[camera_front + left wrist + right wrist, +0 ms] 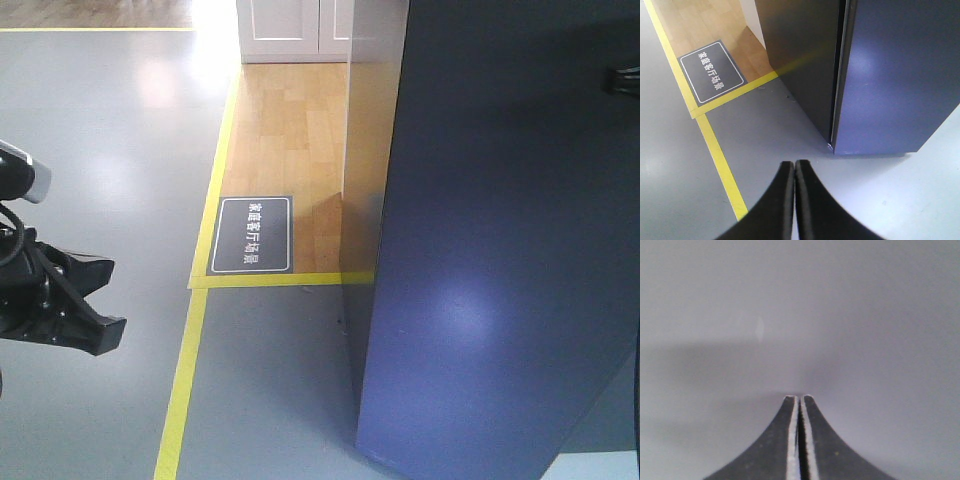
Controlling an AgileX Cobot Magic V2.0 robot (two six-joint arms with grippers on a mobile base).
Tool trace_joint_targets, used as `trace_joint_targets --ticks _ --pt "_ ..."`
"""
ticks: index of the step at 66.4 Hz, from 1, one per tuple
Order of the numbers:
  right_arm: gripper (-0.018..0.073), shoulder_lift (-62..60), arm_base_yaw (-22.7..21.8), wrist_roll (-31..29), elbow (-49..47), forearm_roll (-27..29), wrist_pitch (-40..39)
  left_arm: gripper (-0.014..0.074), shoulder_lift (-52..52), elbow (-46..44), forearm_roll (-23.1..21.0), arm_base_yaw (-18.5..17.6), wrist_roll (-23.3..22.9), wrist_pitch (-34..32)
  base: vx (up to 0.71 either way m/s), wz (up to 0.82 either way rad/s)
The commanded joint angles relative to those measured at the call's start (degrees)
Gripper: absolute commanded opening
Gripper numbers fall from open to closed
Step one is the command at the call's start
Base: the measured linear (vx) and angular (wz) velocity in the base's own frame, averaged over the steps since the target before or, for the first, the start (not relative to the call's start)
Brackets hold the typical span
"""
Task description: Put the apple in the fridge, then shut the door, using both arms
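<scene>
The step in hand looks like the closing of the door (500, 260): its dark grey outer face fills the front view from 12 to 5 o'clock, and the left wrist view shows only a thin dark seam between it and the fridge (800, 60) cabinet, but it still stands ajar. The apple is not visible in any view; presumably it is inside, though that cannot be confirmed.

The right hand (799, 399) has its fingers pressed together, empty, right up against a plain grey surface, most likely the door face. To finish well, I would judge a steady flat push near the free edge best, kept square so the closed tips do not skid on the smooth panel, until the door is shut.

The left hand (794, 164) is also closed and empty, hanging above the floor at 6 o'clock of its view, well clear of the fridge corner.

The floor is glossy grey with yellow tape lines (190, 360). A wood-plank patch (290, 130) lies towards 12 o'clock, bearing a dark floor sign with Chinese characters (252, 234), and white cabinet doors (290, 28) stand beyond.
</scene>
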Motion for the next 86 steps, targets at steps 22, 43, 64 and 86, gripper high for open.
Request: trace_joint_targets --ticks 22,43,64,86 --pt "-0.0003 16.7 -0.6 -0.6 -20.1 -0.7 -5.4 -0.0006 -0.8 -1.4 0.0 0.0 -0.5 -3.4 0.0 0.0" --pt "-0.0003 25.4 -0.6 -0.5 -32.6 -0.2 3.7 -0.0006 -0.8 -1.4 0.0 0.0 -0.5 -3.4 0.0 0.0" --pt "-0.0003 22.1 -0.4 -0.5 -33.0 -0.2 17.4 -0.0006 -0.8 -1.4 0.0 0.0 -0.5 -3.4 0.0 0.0" --pt "-0.0003 6.2 4.3 -4.4 -11.9 1.0 11.5 -0.0006 -0.6 -1.4 0.0 0.0 -0.5 -3.4 0.0 0.0"
